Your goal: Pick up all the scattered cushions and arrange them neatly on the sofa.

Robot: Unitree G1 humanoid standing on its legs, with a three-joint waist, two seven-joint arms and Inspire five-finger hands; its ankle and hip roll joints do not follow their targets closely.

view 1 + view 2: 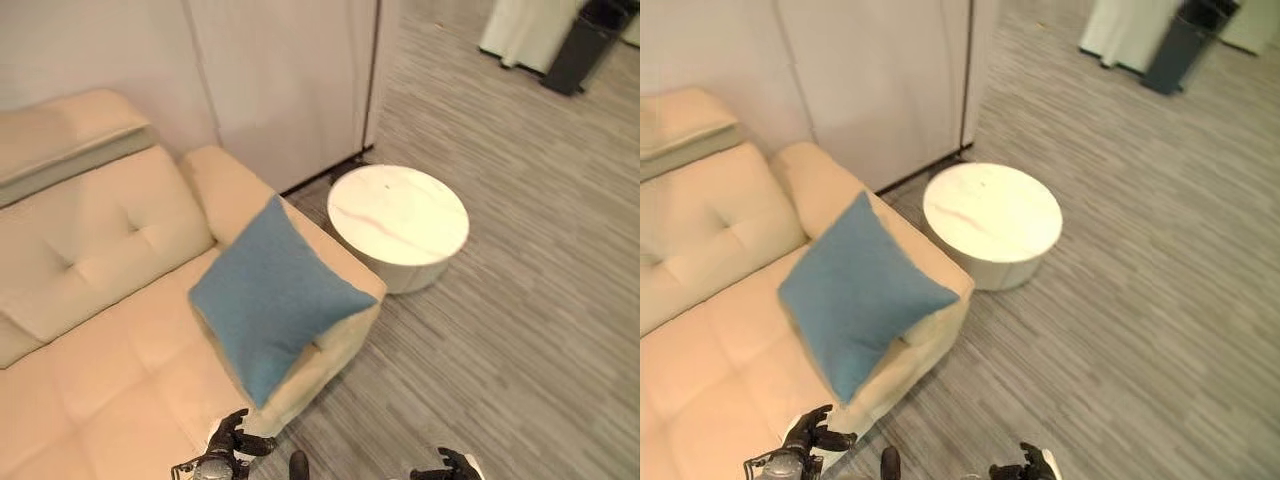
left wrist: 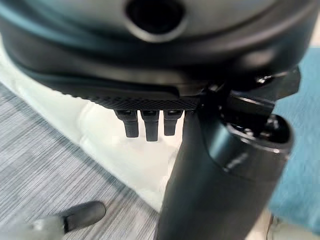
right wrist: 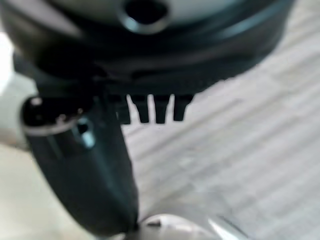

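A blue square cushion (image 1: 270, 295) stands tilted on the cream sofa (image 1: 100, 300), leaning against its right armrest (image 1: 230, 185). Its blue cloth also shows past my left hand (image 2: 220, 170) in the left wrist view as the cushion (image 2: 300, 165). My left hand (image 1: 235, 440) hangs low by the sofa's front corner, below the cushion and apart from it, open and holding nothing. My right hand (image 1: 445, 468) is low over the grey floor to the right, also open and empty, and the right wrist view has the right hand (image 3: 85, 165) above striped carpet.
A round white marble-topped table (image 1: 398, 215) stands on the floor just right of the armrest. Pale wall panels (image 1: 280, 80) rise behind the sofa. A dark bin (image 1: 580, 50) and a white drape (image 1: 525, 30) stand far back right. Grey striped carpet (image 1: 520, 330) stretches to the right.
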